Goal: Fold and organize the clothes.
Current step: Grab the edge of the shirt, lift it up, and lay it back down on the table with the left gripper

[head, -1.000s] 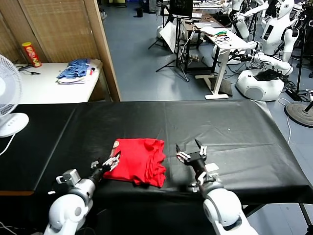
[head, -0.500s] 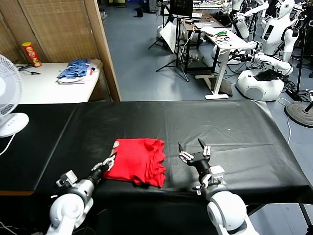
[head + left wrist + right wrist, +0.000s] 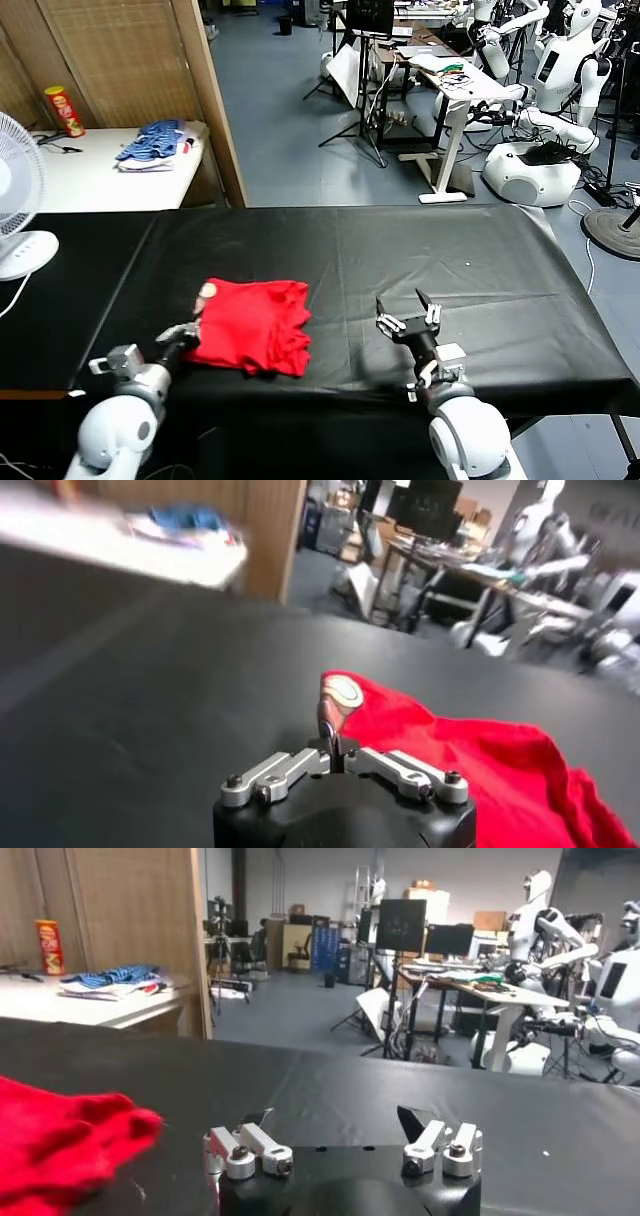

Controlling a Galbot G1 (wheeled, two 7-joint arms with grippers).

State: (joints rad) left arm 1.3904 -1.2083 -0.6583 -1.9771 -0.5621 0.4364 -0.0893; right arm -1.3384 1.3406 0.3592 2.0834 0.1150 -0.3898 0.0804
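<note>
The clothes, a folded bright red T-shirt (image 3: 250, 325), lie near the front edge of the black table (image 3: 450, 260). A corner with a brownish print is lifted at the shirt's left edge. My left gripper (image 3: 185, 335) is shut on that left edge. In the left wrist view the pinched fabric rises between the closed fingers of the left gripper (image 3: 330, 730), and the rest of the T-shirt (image 3: 470, 755) spreads beyond. My right gripper (image 3: 407, 308) stands open right of the shirt, apart from it. In the right wrist view the right gripper (image 3: 335, 1123) holds nothing, and the T-shirt (image 3: 55, 1138) lies off to one side.
A white fan (image 3: 15, 200) stands at the table's far left. Behind it, a white side table holds a pile of blue clothes (image 3: 155, 140) and a red can (image 3: 63, 110). Other robots and desks fill the room beyond. The table's right half is bare black cloth.
My left gripper has shut on the shirt's left edge and drawn the shirt to the left. The right gripper has drifted slightly right and toward me, still open.
</note>
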